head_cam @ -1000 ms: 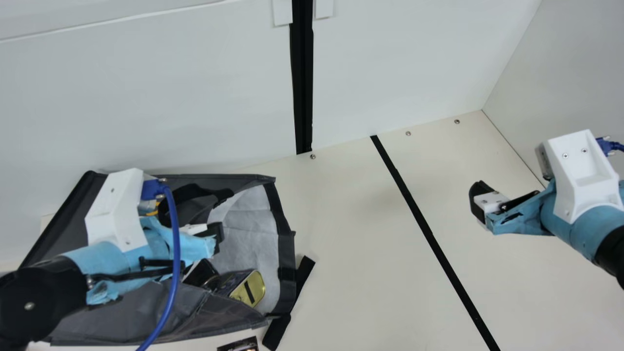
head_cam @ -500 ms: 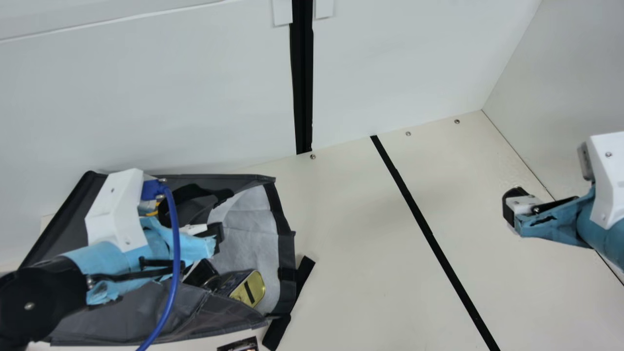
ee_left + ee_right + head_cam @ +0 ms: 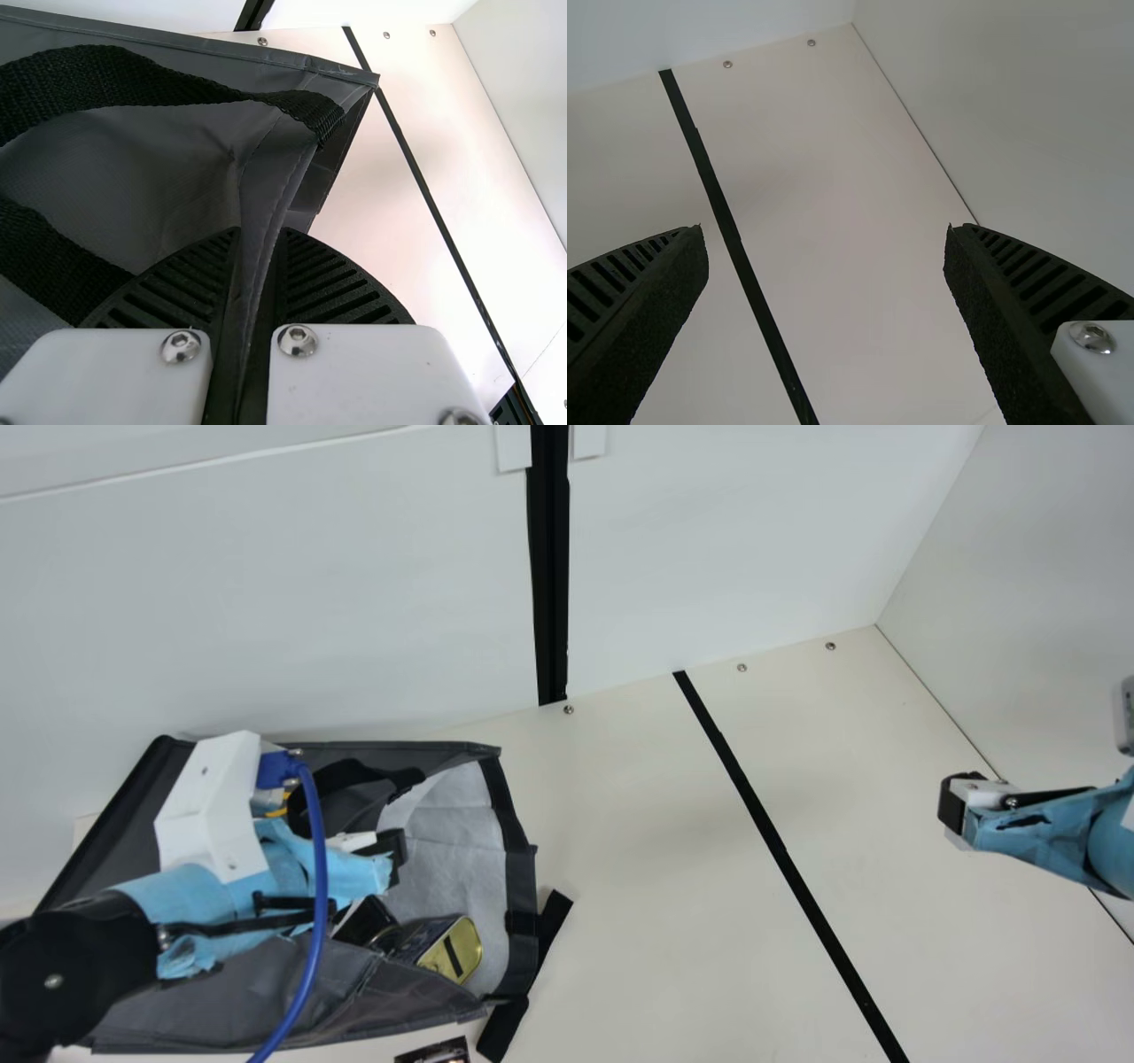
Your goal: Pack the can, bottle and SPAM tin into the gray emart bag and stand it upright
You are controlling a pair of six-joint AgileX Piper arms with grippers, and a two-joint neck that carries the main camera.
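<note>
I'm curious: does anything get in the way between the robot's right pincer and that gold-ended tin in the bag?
Nothing tall, as far as I can see. Between the right pincer and the tin there's table with a black line, then a strap and the bag's low edge.

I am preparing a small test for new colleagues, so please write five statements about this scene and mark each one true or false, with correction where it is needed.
1. The left gripper is closed on a fold of the gray bag. True.
2. The gray bag stands upright. False: it lies on its side.
3. The tin with the gold end is outside the gray bag. False: it lies inside, near the mouth.
4. The right gripper is open, with nothing between its fingers. True.
5. The right gripper touches the gray bag. False: it is well away, across the black line.
</note>
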